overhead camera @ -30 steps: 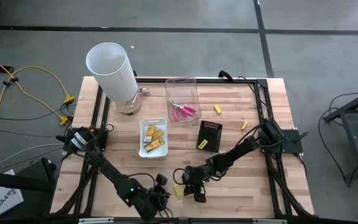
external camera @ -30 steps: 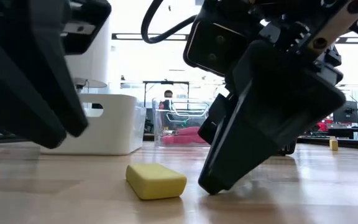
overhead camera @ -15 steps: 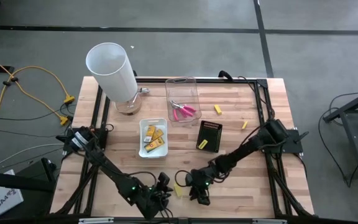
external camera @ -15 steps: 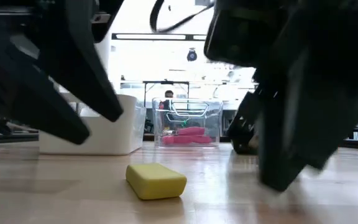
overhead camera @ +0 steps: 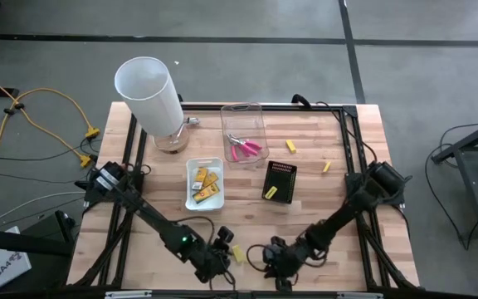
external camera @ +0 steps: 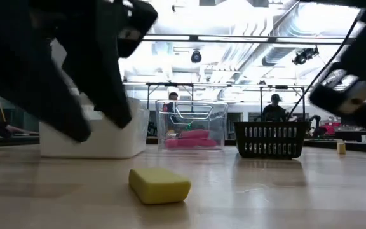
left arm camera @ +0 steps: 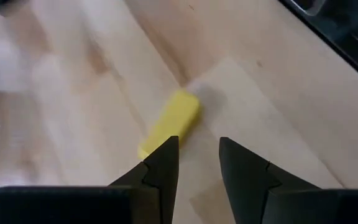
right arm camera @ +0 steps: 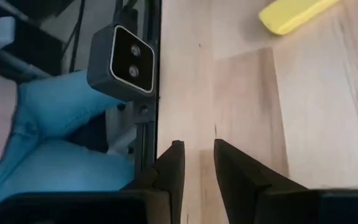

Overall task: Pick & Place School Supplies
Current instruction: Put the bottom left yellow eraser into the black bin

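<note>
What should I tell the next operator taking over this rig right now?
Left tool: open, empty, just above the yellow stick at the table's front edge.
Right tool: open, empty, beside it near the front edge.
Done: pink pliers in the clear tray; yellow packs in the white tray.
Left: that front stick, two sticks on the table at right, one on the black tray.

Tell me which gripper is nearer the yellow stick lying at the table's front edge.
Left. The left gripper sits right beside the yellow stick, on its left. The right gripper is farther off, to its right.
</note>
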